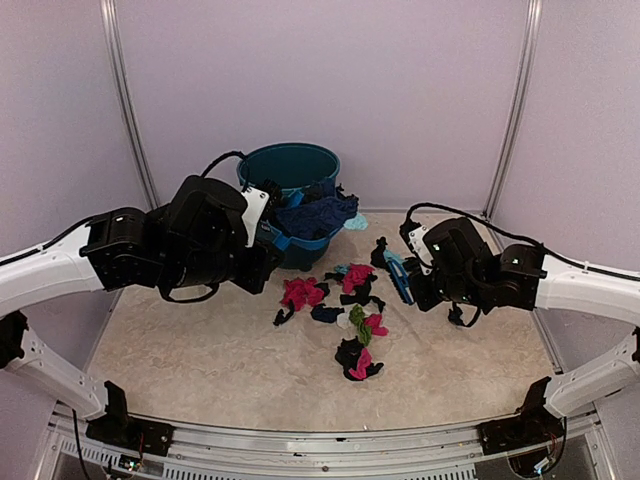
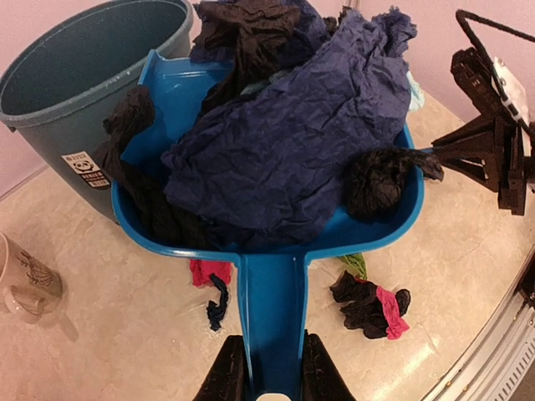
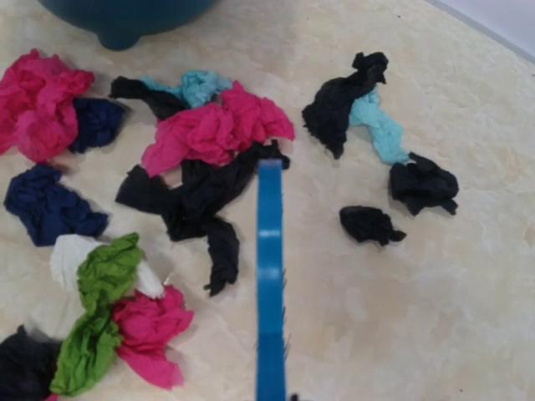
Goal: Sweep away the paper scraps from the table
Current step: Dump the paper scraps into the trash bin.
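Observation:
My left gripper (image 2: 272,372) is shut on the handle of a blue dustpan (image 2: 272,284). The pan is heaped with crumpled dark blue and black paper (image 2: 284,142) and is held beside the teal bin (image 2: 84,67). In the top view the left gripper (image 1: 262,232) holds the pan (image 1: 300,245) against the bin's (image 1: 290,165) front. My right gripper (image 1: 410,275) holds a blue hand brush (image 1: 398,275), seen edge-on in the right wrist view (image 3: 269,276), over the table (image 1: 200,360). Its fingers are out of that view. Paper scraps (image 1: 345,300) in pink (image 3: 213,129), black, dark blue, teal and green lie left of the brush.
A beige mug (image 2: 25,280) stands on the table left of the bin. Pale lilac walls (image 1: 330,80) close in the back and sides. The metal front rail (image 1: 320,440) runs along the near edge. The right arm (image 2: 493,142) shows beyond the pan.

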Action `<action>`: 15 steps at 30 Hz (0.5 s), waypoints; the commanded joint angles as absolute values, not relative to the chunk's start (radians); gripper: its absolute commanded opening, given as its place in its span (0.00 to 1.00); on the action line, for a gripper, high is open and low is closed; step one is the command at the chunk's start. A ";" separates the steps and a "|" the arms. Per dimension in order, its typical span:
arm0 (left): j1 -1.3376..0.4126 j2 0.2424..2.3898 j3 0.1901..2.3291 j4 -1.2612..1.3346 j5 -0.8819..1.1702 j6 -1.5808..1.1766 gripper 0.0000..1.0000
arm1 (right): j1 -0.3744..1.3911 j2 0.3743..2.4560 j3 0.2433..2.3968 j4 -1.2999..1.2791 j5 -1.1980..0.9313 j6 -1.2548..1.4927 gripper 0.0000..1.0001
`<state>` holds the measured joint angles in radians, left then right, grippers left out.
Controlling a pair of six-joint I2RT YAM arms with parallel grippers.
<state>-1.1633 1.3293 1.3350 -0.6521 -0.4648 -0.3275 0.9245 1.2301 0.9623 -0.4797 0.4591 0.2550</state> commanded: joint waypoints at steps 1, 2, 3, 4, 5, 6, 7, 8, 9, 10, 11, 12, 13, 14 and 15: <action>-1.109 1.351 1.448 -0.705 -0.480 -0.269 0.00 | 0.918 1.204 0.944 -0.437 0.441 0.264 0.00; -1.094 1.359 1.470 -0.712 -0.485 -0.260 0.00 | 0.917 1.204 0.942 -0.435 0.440 0.264 0.00; -1.079 1.367 1.494 -0.720 -0.489 -0.247 0.00 | 0.918 1.203 0.942 -0.434 0.438 0.265 0.00; -1.063 1.375 1.516 -0.723 -0.497 -0.239 0.00 | 0.919 1.203 0.940 -0.431 0.437 0.265 0.00; -1.045 1.383 1.535 -0.727 -0.503 -0.225 0.00 | 0.918 1.202 0.938 -0.426 0.435 0.265 0.00; -1.027 1.393 1.553 -0.727 -0.503 -0.211 0.00 | 0.919 1.201 0.937 -0.423 0.433 0.263 0.00; -1.006 1.402 1.569 -0.727 -0.505 -0.201 0.00 | 0.919 1.201 0.937 -0.420 0.428 0.264 0.00; -0.987 1.413 1.595 -0.730 -0.515 -0.191 0.00 | 0.919 1.203 0.936 -0.420 0.428 0.262 0.00; -0.972 1.426 1.614 -0.730 -0.527 -0.177 0.00 | 0.918 1.203 0.935 -0.419 0.428 0.261 0.00; -0.958 1.437 1.630 -0.725 -0.537 -0.163 0.00 | 0.918 1.203 0.934 -0.417 0.428 0.260 0.00; -0.939 1.455 1.647 -0.722 -0.544 -0.150 0.00 | 0.919 1.203 0.933 -0.416 0.424 0.258 0.00; -0.924 1.470 1.664 -0.720 -0.547 -0.137 0.00 | 0.918 1.204 0.932 -0.413 0.424 0.257 0.00; -0.911 1.483 1.679 -0.714 -0.552 -0.121 0.00 | 0.919 1.204 0.931 -0.413 0.424 0.255 0.00; -0.900 1.499 1.691 -0.706 -0.560 -0.104 0.00 | 0.919 1.206 0.931 -0.414 0.422 0.255 0.00; -0.887 1.512 1.698 -0.694 -0.571 -0.088 0.00 | 0.918 1.206 0.931 -0.413 0.421 0.254 0.00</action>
<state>-0.9264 1.4631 1.6474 -0.7128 -0.5228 -0.1726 0.9241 1.2263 0.9432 -0.4419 0.4282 0.2550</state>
